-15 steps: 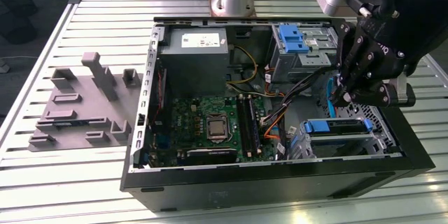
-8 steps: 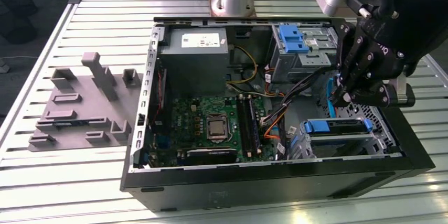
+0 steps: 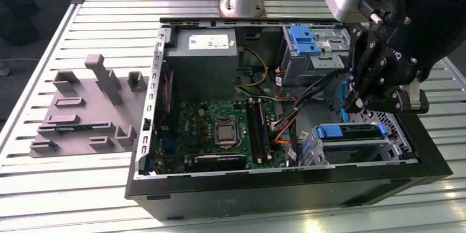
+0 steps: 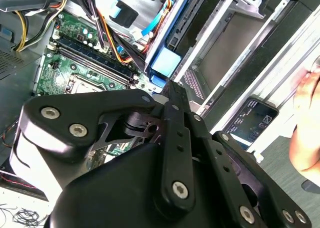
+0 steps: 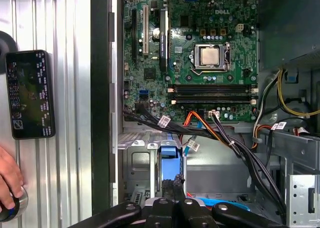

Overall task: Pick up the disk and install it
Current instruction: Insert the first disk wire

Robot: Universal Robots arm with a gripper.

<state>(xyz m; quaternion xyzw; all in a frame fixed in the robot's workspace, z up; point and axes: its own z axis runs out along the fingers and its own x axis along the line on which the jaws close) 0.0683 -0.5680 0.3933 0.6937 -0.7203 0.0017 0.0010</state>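
The disk [image 3: 350, 131] stands on edge in the metal drive cage [image 3: 375, 151] at the case's front corner, on the exterior view's right, its blue bracket edge facing up. My gripper [image 3: 357, 105] hangs just above that bracket, fingers together and nothing visible between them. In the first wrist view the fingertips [image 5: 176, 180] sit over the disk's blue edge [image 5: 167, 163]. The second wrist view has the gripper [image 4: 172, 88] close to the blue bracket [image 4: 165, 63]; whether they touch is unclear.
The open case holds a motherboard [image 3: 218, 129], a grey power supply [image 3: 202, 45], an upright blue bracket [image 3: 302, 39] and loose cables [image 5: 235, 143]. A grey fixture plate [image 3: 84, 107] lies on the exterior view's left. A phone [image 5: 30, 93] and a person's hand [image 5: 7, 183] lie beside the case.
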